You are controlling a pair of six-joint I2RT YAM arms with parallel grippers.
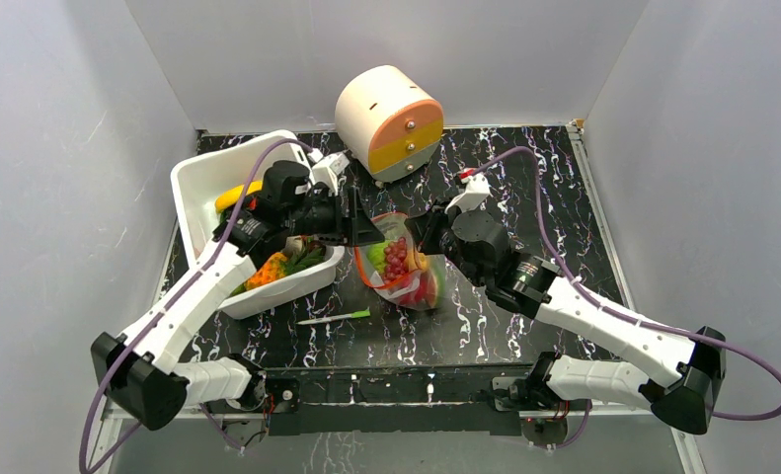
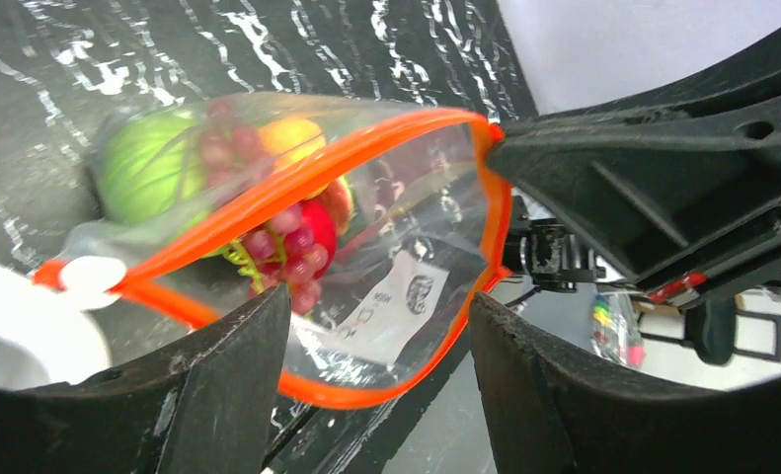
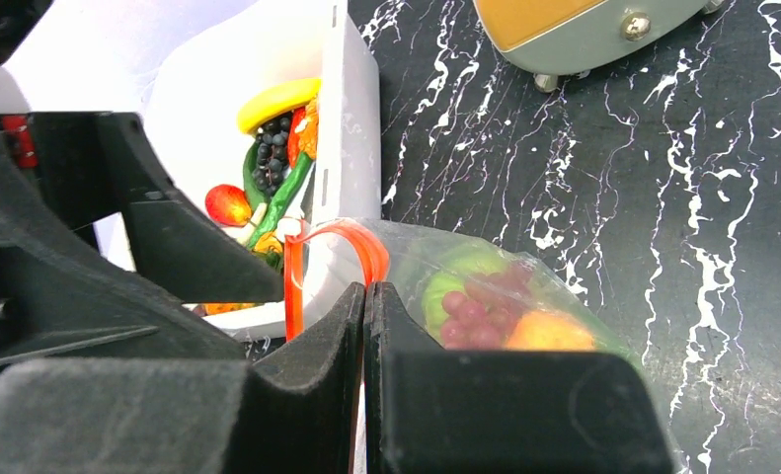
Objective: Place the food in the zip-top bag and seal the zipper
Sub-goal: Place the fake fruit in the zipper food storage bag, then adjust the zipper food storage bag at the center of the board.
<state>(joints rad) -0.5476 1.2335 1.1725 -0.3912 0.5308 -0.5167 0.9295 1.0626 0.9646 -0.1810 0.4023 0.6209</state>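
Observation:
The clear zip-top bag [image 1: 406, 275] lies mid-table, its mouth gaping open. Inside are green, orange and red pieces and purple-red grapes [image 2: 282, 247]. The orange zipper [image 2: 297, 188] rings the open mouth. My left gripper [image 1: 371, 232] is open at the bag's left side. In the left wrist view [image 2: 378, 306] the lower rim of the mouth lies between its spread fingers, which are not closed on it. My right gripper [image 1: 418, 229] is shut on the zipper edge [image 3: 371, 257] at the mouth's right end, and in the right wrist view [image 3: 366, 288] its jaws are pressed together. More food [image 1: 277, 265] lies in the bin.
A white bin [image 1: 194, 188] stands left of the bag; in the right wrist view [image 3: 356, 128] it holds a yellow banana, dark grapes and red and green pieces. A round cream-and-orange drawer unit [image 1: 391, 120] stands at the back. A thin white-and-green stick [image 1: 335, 317] lies in front.

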